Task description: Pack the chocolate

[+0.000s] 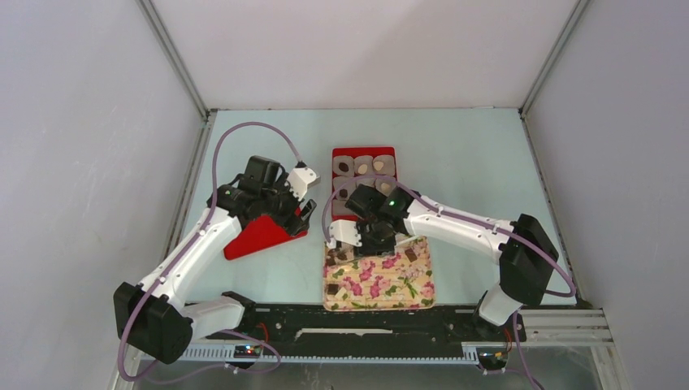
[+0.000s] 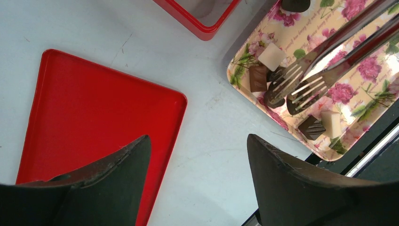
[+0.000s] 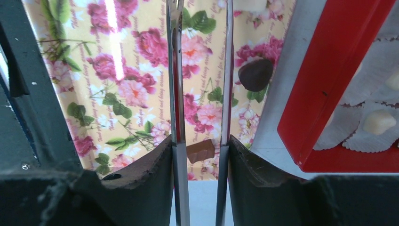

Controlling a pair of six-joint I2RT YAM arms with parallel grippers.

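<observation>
While the right tool (image 3: 201,146) is clenched on a pair of metal tongs (image 3: 176,94), pressing their two arms from either side, the left tool (image 2: 197,139) is released. Its jaws stand wide apart with nothing between them, above the bench (image 2: 211,155) at the edge of a flat red lid (image 2: 94,113).

The chocolate (image 2: 272,56) lies in two places: loose on the flowered tray (image 2: 291,33), and in the grey paper cups (image 3: 362,94) of the red box (image 3: 329,80) just beyond the tray.

In the left wrist view a pale square and a brown block touch near the tray's edge. A dark piece sits right at one slotted tong tip, and I cannot tell whether the tongs touch it. Farther along that edge a dark striped piece and a pale one lie side by side. In the right wrist view a brown square shows on the tray between the tong arms, and a dark round piece sits near the side of the tray that faces the box.

From above, the right arm and tool cover the near row of the box and the far strip of the tray. The tong tips are cut off at the top of the right wrist view. Only a corner of the box enters the left wrist view. The pieces in the cups are too small from above to tell apart well.
</observation>
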